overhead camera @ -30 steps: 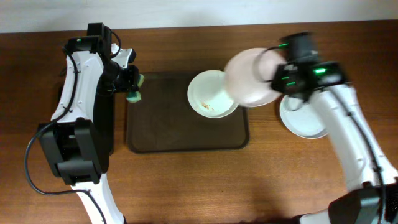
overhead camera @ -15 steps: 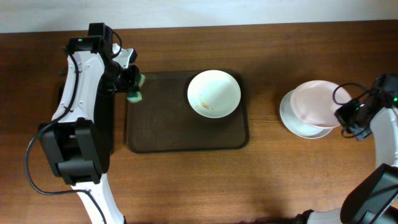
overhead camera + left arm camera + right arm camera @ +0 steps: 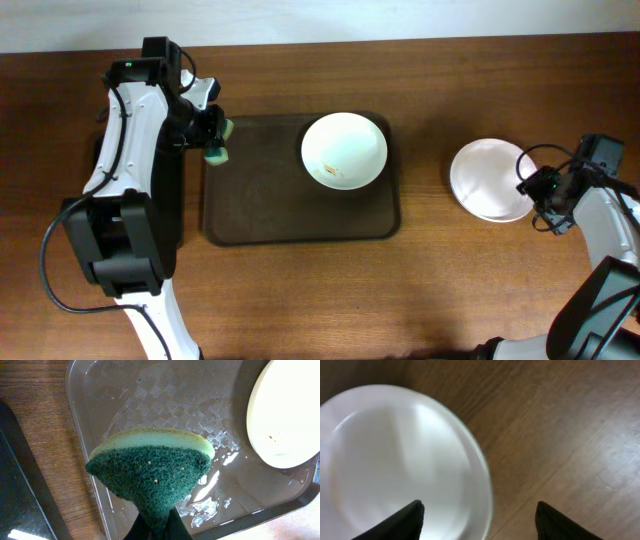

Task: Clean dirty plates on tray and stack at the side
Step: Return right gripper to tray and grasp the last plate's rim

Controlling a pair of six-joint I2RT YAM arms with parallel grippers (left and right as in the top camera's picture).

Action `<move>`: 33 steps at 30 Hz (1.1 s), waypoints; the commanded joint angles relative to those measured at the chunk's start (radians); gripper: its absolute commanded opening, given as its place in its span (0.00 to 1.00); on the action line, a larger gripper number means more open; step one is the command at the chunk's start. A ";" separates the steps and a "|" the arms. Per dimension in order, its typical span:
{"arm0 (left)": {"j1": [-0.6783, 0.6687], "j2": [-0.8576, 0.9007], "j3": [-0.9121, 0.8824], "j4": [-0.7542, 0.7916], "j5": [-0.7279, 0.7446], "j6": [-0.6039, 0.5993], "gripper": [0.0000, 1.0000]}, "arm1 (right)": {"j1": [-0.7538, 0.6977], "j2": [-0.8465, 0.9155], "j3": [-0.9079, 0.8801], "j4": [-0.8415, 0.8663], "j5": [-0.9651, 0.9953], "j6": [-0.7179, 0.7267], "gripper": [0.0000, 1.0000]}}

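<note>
Brown wood-grain table (image 3: 420, 290), evenly lit; pale strip (image 3: 300, 20) along far edge; wall or floor unclear.

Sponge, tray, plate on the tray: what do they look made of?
Sponge: pale foam with a coarse dark-green scouring face. Tray: probably plastic, dark, glossy, faint checker texture, wet patches. Plate: smooth glossy white, ceramic or melamine; cannot tell.

The overhead camera looked straight down on my whole desk (image 3: 300, 300). My left wrist camera peered closely down at the tray (image 3: 150, 400), my right at the plates (image 3: 395, 450); overhead shared both.
</note>
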 commanded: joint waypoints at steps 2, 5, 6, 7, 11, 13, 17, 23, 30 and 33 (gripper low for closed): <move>-0.018 0.003 0.021 0.008 0.001 0.016 0.01 | 0.024 -0.011 0.043 -0.024 -0.232 -0.123 0.70; -0.035 0.003 0.021 0.024 0.000 0.016 0.01 | 0.156 -0.018 0.197 -0.130 -0.234 -0.138 0.69; -0.038 0.003 0.021 0.023 0.000 0.016 0.01 | 0.232 -0.018 0.261 -0.155 -0.234 -0.137 0.69; -0.037 0.003 0.021 0.021 0.000 0.016 0.01 | 0.282 -0.017 0.295 -0.163 -0.229 -0.123 0.69; -0.037 0.003 0.021 0.024 0.000 0.016 0.01 | 0.492 0.008 0.363 -0.128 -0.136 0.016 0.68; -0.037 0.003 0.021 0.024 0.000 0.016 0.01 | 0.596 0.044 0.363 -0.091 -0.067 0.079 0.66; -0.037 0.003 0.021 0.024 0.000 0.016 0.01 | 0.706 0.143 0.363 -0.040 -0.004 0.166 0.57; -0.038 0.003 0.021 0.016 0.000 0.016 0.01 | 0.761 0.340 0.363 0.026 0.003 0.220 0.42; -0.038 0.003 0.021 0.014 0.000 0.016 0.01 | 0.763 0.404 0.361 0.019 0.010 0.220 0.16; -0.038 0.003 0.021 0.014 0.000 0.016 0.01 | 0.786 0.404 0.360 -0.014 -0.007 0.220 0.04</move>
